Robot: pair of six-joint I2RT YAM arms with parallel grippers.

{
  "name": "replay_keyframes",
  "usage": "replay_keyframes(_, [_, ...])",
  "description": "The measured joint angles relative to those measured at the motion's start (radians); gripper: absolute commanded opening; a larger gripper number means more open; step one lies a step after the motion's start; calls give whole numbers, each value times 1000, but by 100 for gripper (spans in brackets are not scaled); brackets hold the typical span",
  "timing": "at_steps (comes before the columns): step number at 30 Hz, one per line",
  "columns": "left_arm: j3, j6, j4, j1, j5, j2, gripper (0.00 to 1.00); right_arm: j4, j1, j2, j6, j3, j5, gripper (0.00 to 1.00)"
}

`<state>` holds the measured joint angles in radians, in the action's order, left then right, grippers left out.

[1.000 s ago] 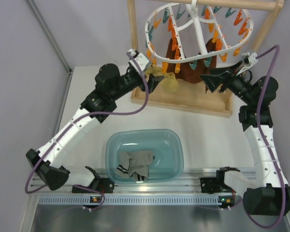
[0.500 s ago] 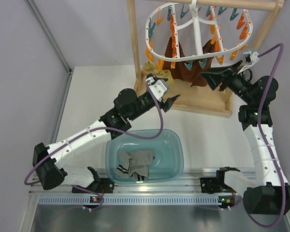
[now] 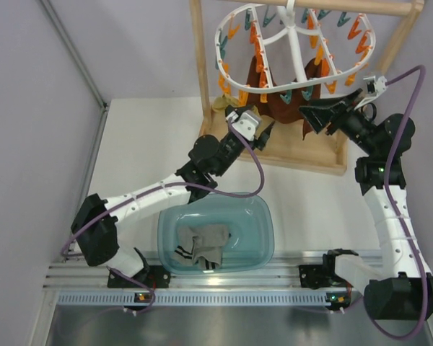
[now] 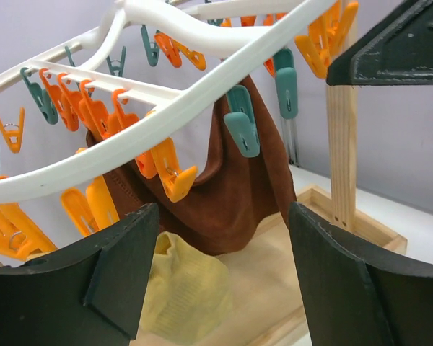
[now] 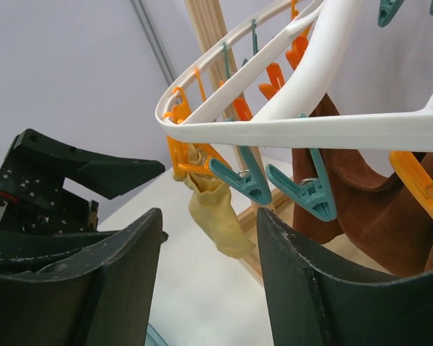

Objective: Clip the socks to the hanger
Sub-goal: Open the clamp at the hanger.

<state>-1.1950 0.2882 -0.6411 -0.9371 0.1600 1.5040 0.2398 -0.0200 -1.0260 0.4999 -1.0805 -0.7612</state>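
Note:
The white hanger (image 3: 297, 45) with orange and teal clips hangs from the wooden rack; it also shows in the left wrist view (image 4: 202, 94) and the right wrist view (image 5: 310, 130). A mustard-yellow sock (image 5: 215, 213) hangs from an orange clip at the ring's left (image 3: 221, 104). My left gripper (image 3: 264, 134) is open and empty under the ring; a yellow sock (image 4: 180, 288) shows beyond its fingers, untouched. My right gripper (image 3: 319, 115) is open and empty at the ring's right. Grey socks (image 3: 202, 246) with striped cuffs lie in the teal basin (image 3: 263, 216).
Long dark brown socks (image 3: 285, 104) hang from orange clips in the ring's middle, also in the left wrist view (image 4: 224, 194). The wooden rack's base tray (image 3: 303, 155) and upright post (image 3: 198, 58) stand just behind both grippers. A grey wall rail (image 3: 72, 50) runs at the left.
My left gripper let go of the yellow sock, which stays on the orange clip, and moved slightly right under the ring's left side. The right arm has hardly moved.

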Motion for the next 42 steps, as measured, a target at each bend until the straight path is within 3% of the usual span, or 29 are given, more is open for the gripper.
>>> replay_keyframes(13, [-156,-29,-95,63,67,203,70,46,0,-21,1,1,0,55])
replay_keyframes(17, [-185,-32,-97,85,69,215,53,66,0,-21,1,8,0,55])
replay_keyframes(18, [-190,-32,-101,88,65,215,38,70,0,-22,2,9,0,55])
replay_keyframes(19, [-193,-38,-104,91,58,215,30,72,0,-23,3,10,0,55])
replay_keyframes(21, [-193,-38,-111,96,32,215,22,77,0,-24,8,10,-1,55])
replay_keyframes(30, [-152,-66,-2,136,-131,119,13,115,51,-25,26,10,-33,54])
replay_keyframes(38, [-122,-27,106,148,-285,-4,17,109,154,-42,18,9,-45,52])
replay_keyframes(42, [-120,-3,127,151,-315,-13,9,106,187,-58,16,8,-37,53])
